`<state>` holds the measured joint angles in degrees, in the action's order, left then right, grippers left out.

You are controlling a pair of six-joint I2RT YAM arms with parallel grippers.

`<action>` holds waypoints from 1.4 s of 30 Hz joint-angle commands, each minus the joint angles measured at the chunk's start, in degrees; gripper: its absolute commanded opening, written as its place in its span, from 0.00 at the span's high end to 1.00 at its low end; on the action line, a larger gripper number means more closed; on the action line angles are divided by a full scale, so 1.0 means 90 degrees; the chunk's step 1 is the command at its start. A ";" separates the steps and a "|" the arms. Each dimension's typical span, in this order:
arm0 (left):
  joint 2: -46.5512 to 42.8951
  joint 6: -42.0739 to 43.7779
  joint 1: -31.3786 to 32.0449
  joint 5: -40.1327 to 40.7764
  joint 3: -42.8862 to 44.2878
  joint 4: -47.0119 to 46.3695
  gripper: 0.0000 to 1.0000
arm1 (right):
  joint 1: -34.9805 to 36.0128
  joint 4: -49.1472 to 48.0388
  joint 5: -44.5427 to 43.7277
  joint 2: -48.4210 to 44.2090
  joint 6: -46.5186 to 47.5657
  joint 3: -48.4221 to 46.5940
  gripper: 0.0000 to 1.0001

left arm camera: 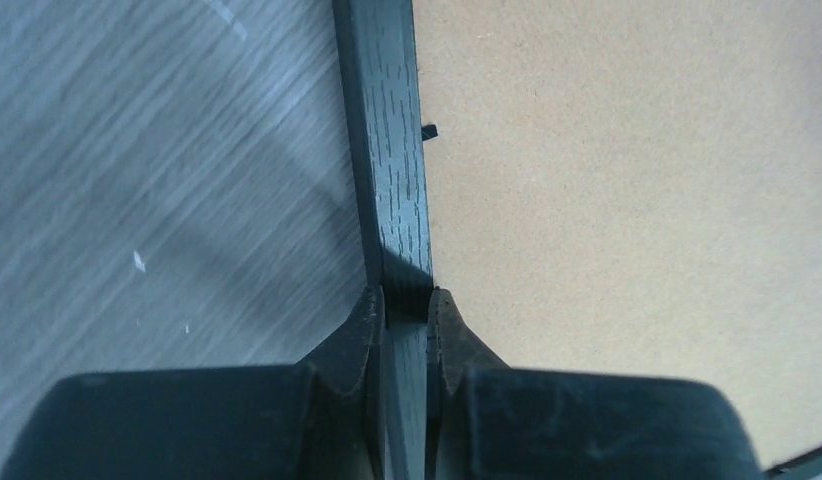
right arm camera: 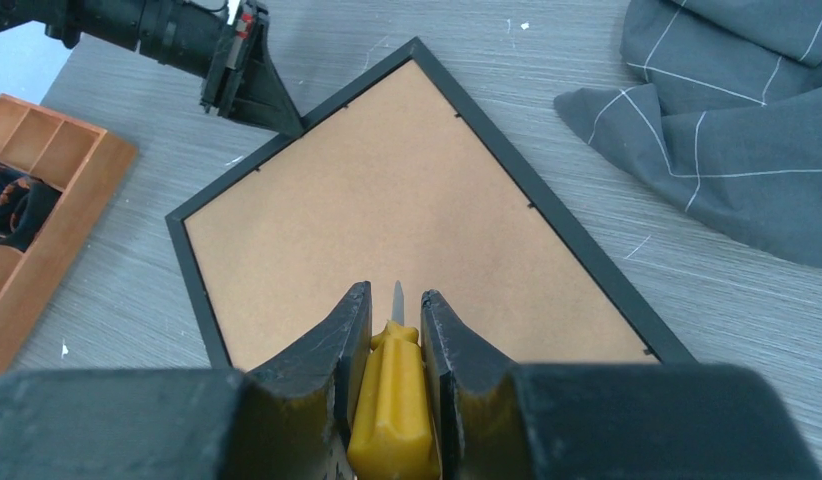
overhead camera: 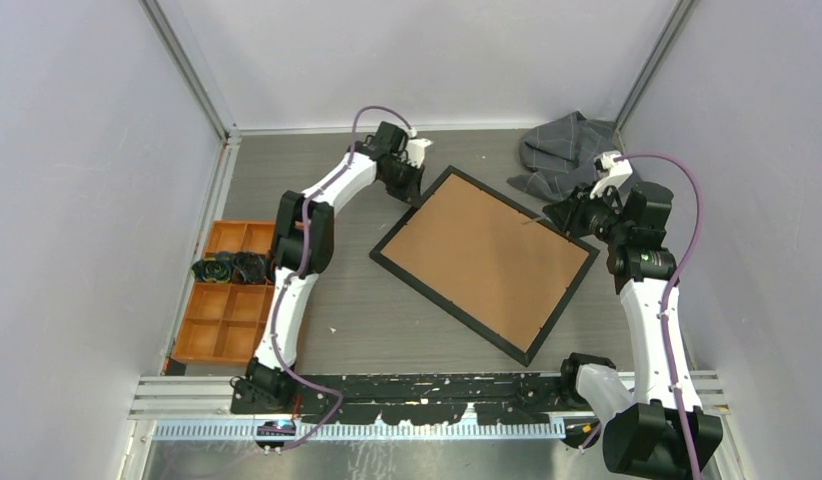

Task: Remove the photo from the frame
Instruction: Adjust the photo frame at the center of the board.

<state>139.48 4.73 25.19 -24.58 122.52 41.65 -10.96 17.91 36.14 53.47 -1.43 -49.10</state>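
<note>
The frame (overhead camera: 484, 259) lies face down on the table, its black border around the brown backing board (right arm camera: 407, 210). The photo is hidden under the board. My left gripper (overhead camera: 412, 190) is shut on the frame's black rail (left arm camera: 387, 150) near its far left corner; it also shows in the right wrist view (right arm camera: 277, 110). My right gripper (overhead camera: 555, 213) is shut on a yellow-handled screwdriver (right arm camera: 393, 400) with a short metal tip, held over the board near the frame's right corner. Small black tabs (right arm camera: 458, 114) sit along the rail's inner edge.
An orange compartment tray (overhead camera: 225, 293) with dark items inside stands at the left. A crumpled grey cloth (overhead camera: 562, 152) lies at the back right, beside the right gripper. Enclosure walls close in both sides.
</note>
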 commanded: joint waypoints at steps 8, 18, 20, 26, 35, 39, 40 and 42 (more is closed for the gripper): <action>-0.1724 -0.1200 -0.1408 -0.0369 -0.3064 -0.0363 1.00 | -0.0017 -0.0418 -0.0012 -0.0102 -0.0173 0.0004 0.99; -0.3017 -0.0968 -0.1348 -0.1374 -0.2981 -0.1302 0.60 | -0.0022 -0.0449 -0.0292 -0.0140 -0.0173 -0.0020 0.99; -0.3229 -0.0308 -0.1148 -0.1604 -0.2820 -0.1130 0.45 | -0.0036 -0.0430 -0.0588 -0.0158 -0.0215 -0.0072 0.99; -0.3727 0.3366 -0.0116 -0.2190 -0.2684 0.0534 0.01 | -0.0135 -0.0423 -0.1615 -0.0176 -0.0361 -0.0147 0.99; -0.4937 0.5617 0.1977 -0.1691 -0.4855 0.0279 0.00 | -0.0489 -0.0476 -0.2304 -0.0153 -0.0372 -0.0142 0.99; -0.5217 0.5837 0.3133 -0.0563 -0.5838 -0.0551 0.00 | -0.0618 -0.0495 -0.2265 -0.0125 -0.0446 -0.0131 0.99; -0.5237 0.5866 0.3326 -0.0371 -0.5991 -0.0716 0.00 | -0.0650 -0.0487 -0.2238 -0.0118 -0.0455 -0.0133 0.99; -0.5228 0.5917 0.3655 -0.0019 -0.6218 -0.1015 0.00 | -0.0731 -0.0486 -0.2203 -0.0112 -0.0465 -0.0121 0.99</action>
<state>95.39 53.80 53.17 -32.40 68.73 39.75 -16.43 16.71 16.86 53.12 -4.73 -48.82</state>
